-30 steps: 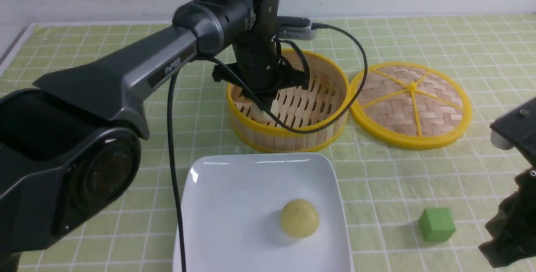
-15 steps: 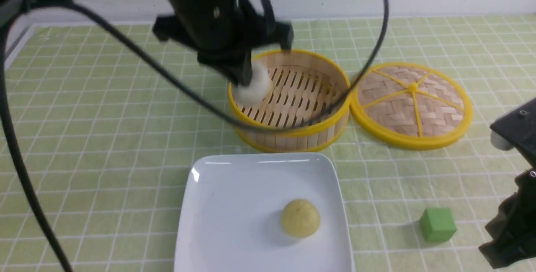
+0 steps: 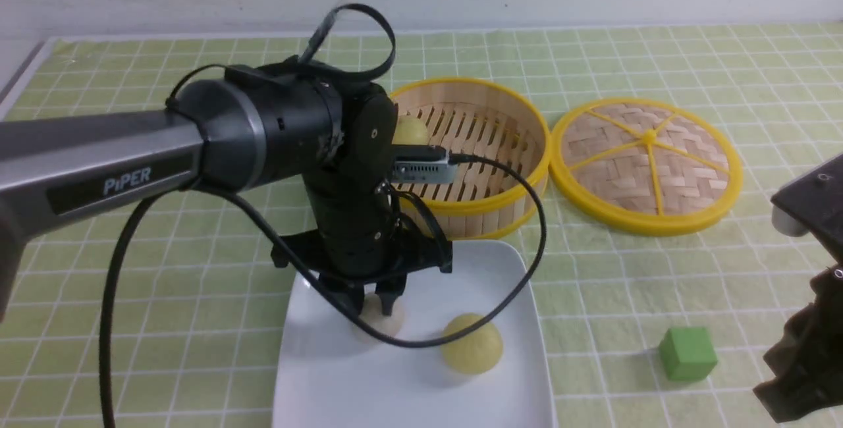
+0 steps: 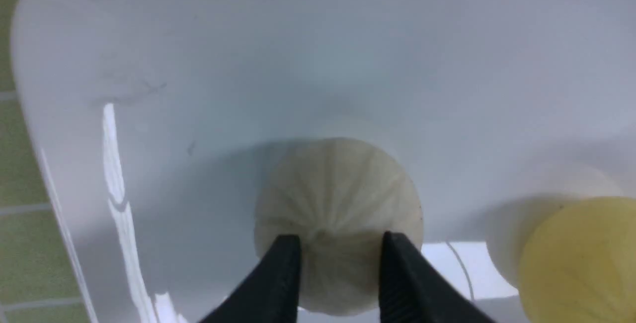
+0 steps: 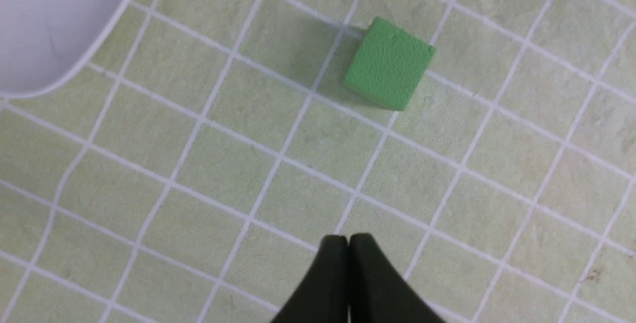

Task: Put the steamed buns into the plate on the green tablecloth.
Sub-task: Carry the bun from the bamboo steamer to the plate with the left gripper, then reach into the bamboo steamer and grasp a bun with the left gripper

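An off-white steamed bun [image 3: 380, 326] [image 4: 338, 194] rests on the white square plate [image 3: 316, 382] [image 4: 298, 40]. My left gripper [image 3: 379, 303] [image 4: 340, 253] hangs right over the bun's top, its two black fingers parted. A pale yellow bun [image 3: 471, 344] [image 4: 581, 263] lies in the plate just beside it. Another pale yellow bun [image 3: 411, 130] sits in the bamboo steamer [image 3: 487, 204], partly behind my left wrist. My right gripper [image 5: 348, 243] is shut and empty above the green tablecloth [image 3: 164, 250], off to the plate's right.
The steamer's woven lid [image 3: 649, 164] lies flat to the right of the steamer. A green cube [image 3: 687, 353] [image 5: 389, 63] stands on the cloth between the plate and my right arm [image 3: 803, 349]. The left arm's cable [image 3: 514, 283] droops over the plate.
My left arm lifted the off-white bun out of the steamer, carried it towards me and lowered it onto the plate; its fingers have since parted. The right arm stayed still.
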